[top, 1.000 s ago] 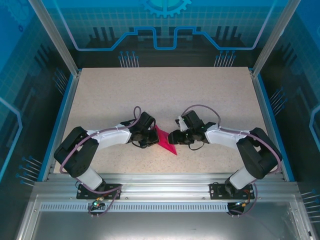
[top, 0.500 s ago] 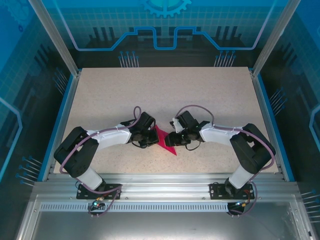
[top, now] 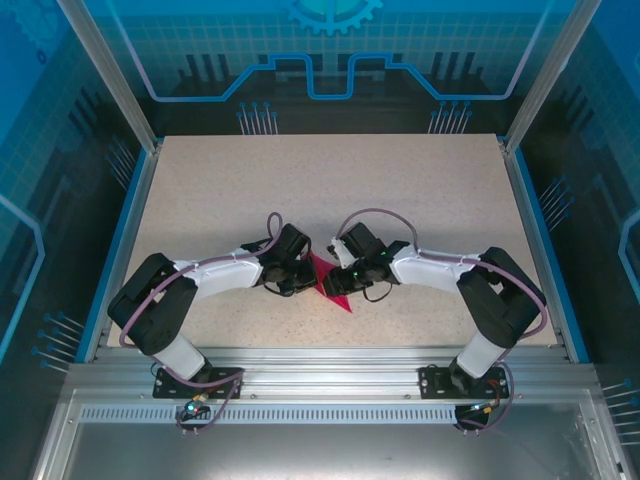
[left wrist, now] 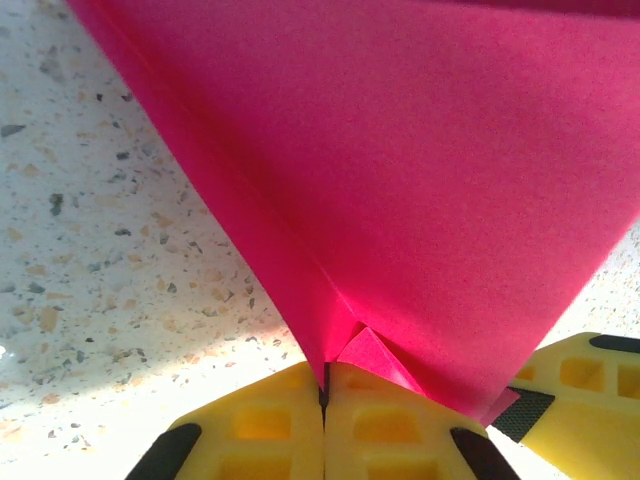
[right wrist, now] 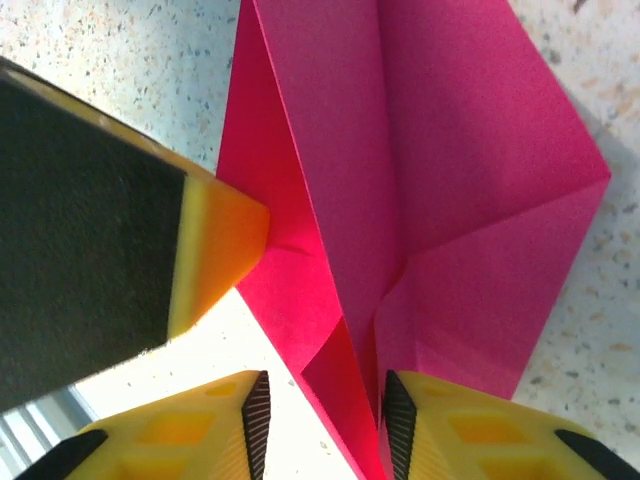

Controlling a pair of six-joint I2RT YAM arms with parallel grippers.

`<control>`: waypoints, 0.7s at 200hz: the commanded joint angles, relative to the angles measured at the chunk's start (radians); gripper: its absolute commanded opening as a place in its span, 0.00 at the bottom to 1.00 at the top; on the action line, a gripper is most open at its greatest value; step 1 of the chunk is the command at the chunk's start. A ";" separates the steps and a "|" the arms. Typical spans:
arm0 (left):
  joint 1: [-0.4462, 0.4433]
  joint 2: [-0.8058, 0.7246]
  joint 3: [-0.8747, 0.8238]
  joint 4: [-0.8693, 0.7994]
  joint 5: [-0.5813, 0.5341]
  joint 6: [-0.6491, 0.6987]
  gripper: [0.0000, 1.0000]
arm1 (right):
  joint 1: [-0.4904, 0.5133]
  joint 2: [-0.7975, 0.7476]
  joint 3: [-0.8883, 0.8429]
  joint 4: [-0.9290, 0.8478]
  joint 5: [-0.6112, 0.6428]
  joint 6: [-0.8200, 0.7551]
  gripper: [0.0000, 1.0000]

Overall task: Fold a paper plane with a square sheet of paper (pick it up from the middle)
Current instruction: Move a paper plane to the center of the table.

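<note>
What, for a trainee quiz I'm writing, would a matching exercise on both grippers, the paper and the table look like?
Things:
1. left gripper
2. right gripper
3. pink paper
4. table

States:
A. speckled beige
B. jaws apart, astride a fold of the paper
C. pinched shut on the paper
D. magenta, creased

Pairs: 1-C, 2-B, 3-D, 4-A

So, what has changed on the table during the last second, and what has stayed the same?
The right gripper moved left, toward the left gripper, and now straddles a fold of the pink paper with its jaws apart, not yet gripping. Nothing was let go. The left gripper stayed shut on the paper, and the paper lies where it was.
</note>
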 commanded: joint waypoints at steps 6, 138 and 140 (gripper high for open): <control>-0.007 -0.015 -0.014 0.006 -0.009 0.016 0.06 | 0.032 0.045 0.056 -0.084 0.090 -0.036 0.35; -0.005 -0.029 -0.030 0.014 -0.013 0.012 0.08 | 0.099 0.150 0.137 -0.178 0.248 -0.055 0.18; -0.006 -0.029 -0.030 0.014 -0.013 0.012 0.09 | 0.101 0.150 0.138 -0.179 0.249 -0.054 0.18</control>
